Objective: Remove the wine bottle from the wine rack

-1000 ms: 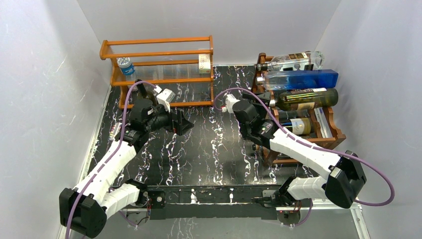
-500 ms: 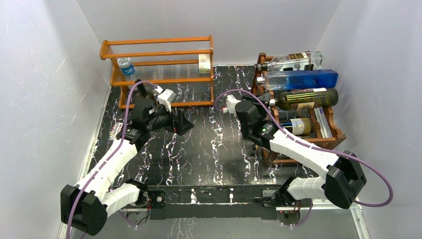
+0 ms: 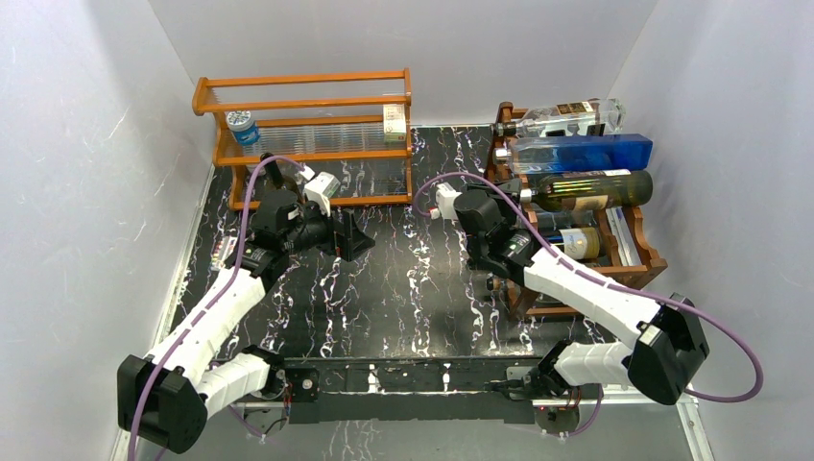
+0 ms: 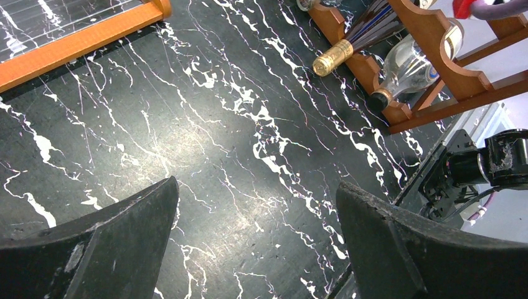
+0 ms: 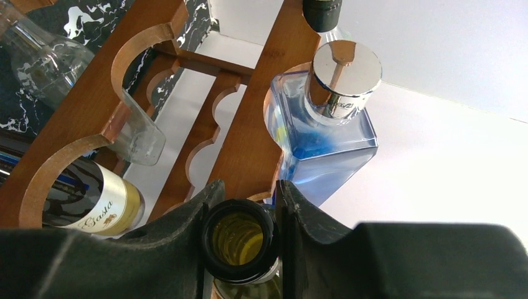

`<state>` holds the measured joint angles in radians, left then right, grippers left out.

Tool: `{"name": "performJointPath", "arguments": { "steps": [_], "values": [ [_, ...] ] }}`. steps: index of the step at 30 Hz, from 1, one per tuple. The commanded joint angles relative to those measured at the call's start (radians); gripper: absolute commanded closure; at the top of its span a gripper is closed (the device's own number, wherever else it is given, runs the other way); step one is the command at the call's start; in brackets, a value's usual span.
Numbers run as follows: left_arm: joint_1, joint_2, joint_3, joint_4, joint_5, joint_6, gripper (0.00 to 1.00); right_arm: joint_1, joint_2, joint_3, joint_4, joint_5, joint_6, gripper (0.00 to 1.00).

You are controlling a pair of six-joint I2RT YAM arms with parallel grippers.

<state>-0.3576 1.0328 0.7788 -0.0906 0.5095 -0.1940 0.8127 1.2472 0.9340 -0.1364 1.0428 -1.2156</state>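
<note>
The wine rack (image 3: 641, 246) is dark reddish-brown and stands at the right of the table, holding several bottles on their sides. The wine bottle (image 3: 587, 189) is dark green with a pale label and lies in the top tier, neck pointing left. My right gripper (image 3: 512, 198) is shut on its open mouth (image 5: 240, 240), with one finger (image 5: 187, 221) pressed against each side of the rim. The rack's scalloped rail (image 5: 249, 143) rises just behind. My left gripper (image 3: 351, 236) hovers open over the black marble table (image 4: 249, 124), with nothing between its fingers (image 4: 134, 218).
A blue square bottle (image 3: 587, 154) and a clear bottle (image 3: 574, 115) lie beside the wine bottle; more bottles (image 3: 576, 244) lie below it. An orange wooden shelf (image 3: 307, 104) holding a small blue jar (image 3: 244, 128) with a whitish lid stands at the back left. White walls enclose the table.
My right gripper's jaws have closed onto the wine bottle's mouth. The left arm has shifted only slightly and stays open.
</note>
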Motion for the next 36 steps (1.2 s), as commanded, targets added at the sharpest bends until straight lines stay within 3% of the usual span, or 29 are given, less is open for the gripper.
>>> {"name": "performJointPath", "arguments": {
  "steps": [1, 7, 22, 30, 34, 36],
  "values": [
    [-0.004, -0.005, 0.029, 0.009, 0.027, -0.001, 0.04, -0.004, -0.052, 0.071, -0.005, 0.0, 0.041, 0.96],
    [-0.004, 0.0, 0.029, 0.011, 0.033, -0.004, 0.04, -0.003, -0.067, 0.107, -0.006, 0.001, 0.035, 1.0],
    [-0.004, -0.016, 0.025, 0.011, 0.033, 0.005, 0.04, -0.003, -0.15, 0.276, -0.051, -0.169, 0.251, 1.0],
    [-0.006, 0.0, 0.024, 0.015, 0.047, 0.005, 0.04, -0.005, -0.181, 0.35, 0.066, -0.146, 0.241, 1.0],
    [-0.005, 0.021, 0.026, 0.015, 0.061, -0.002, 0.04, -0.007, -0.172, 0.446, -0.039, -0.17, 0.358, 1.0],
    [-0.005, 0.026, 0.027, 0.017, 0.068, -0.004, 0.04, -0.007, -0.16, 0.585, -0.196, -0.201, 0.513, 1.0]
  ]
}}
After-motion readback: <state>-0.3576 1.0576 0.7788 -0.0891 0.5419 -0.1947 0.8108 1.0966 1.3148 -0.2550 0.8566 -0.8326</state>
